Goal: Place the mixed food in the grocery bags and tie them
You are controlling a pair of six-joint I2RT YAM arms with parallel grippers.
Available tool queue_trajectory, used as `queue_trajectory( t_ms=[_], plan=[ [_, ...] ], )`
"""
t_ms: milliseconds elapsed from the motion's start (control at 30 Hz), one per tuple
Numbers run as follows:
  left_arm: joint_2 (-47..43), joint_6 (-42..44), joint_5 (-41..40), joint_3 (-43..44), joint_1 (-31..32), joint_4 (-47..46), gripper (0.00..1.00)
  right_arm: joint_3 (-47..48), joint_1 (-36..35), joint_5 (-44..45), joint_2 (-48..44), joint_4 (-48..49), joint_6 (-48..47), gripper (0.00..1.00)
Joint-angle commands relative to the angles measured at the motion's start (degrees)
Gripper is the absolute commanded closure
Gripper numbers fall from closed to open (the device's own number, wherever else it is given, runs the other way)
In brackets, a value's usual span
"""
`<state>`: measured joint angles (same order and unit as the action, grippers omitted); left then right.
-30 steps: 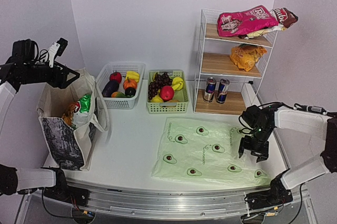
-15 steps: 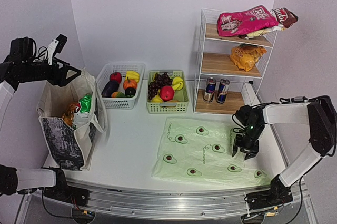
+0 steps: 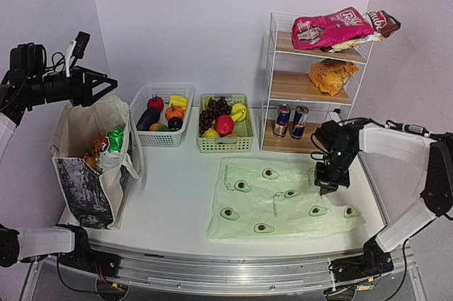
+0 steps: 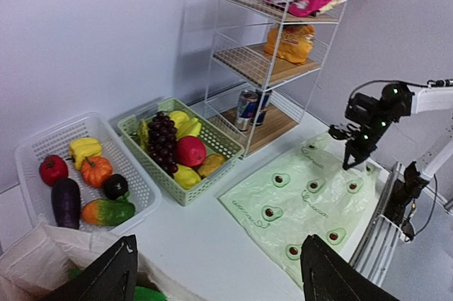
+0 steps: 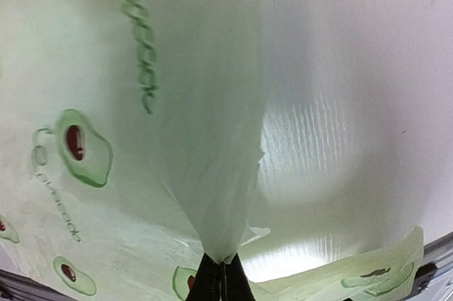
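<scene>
Right wrist: right gripper (image 5: 221,274) clamps the pale-green avocado-print bag (image 5: 170,103), tenting it; left gripper (image 4: 218,248) wide, empty.

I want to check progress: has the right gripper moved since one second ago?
Yes. The right gripper, shut on the avocado bag, moved back toward the wire rack, pulling the bag's edge along.

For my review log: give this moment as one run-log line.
left hand: open, above beige canvas tote | right hand: shut on pinched fold of thin pale-green avocado-print plastic bag
</scene>
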<state>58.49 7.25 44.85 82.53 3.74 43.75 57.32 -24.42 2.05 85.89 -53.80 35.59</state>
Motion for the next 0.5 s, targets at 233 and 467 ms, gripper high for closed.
queue_trajectory(
  t_ms=[233, 467],
  plan=[
    [4.66, -10.01, -7.41, -2.02, 21.18, -1.21, 0.26, 30.92, -28.02, 18.30, -4.12, -15.74, -7.94, 1.00],
    [7.79, -13.95, -7.17, -1.99, 27.23, -1.31, 0.19, 51.21, -50.80, 28.30, 11.89, -7.49, -35.08, 1.00]
  ],
)
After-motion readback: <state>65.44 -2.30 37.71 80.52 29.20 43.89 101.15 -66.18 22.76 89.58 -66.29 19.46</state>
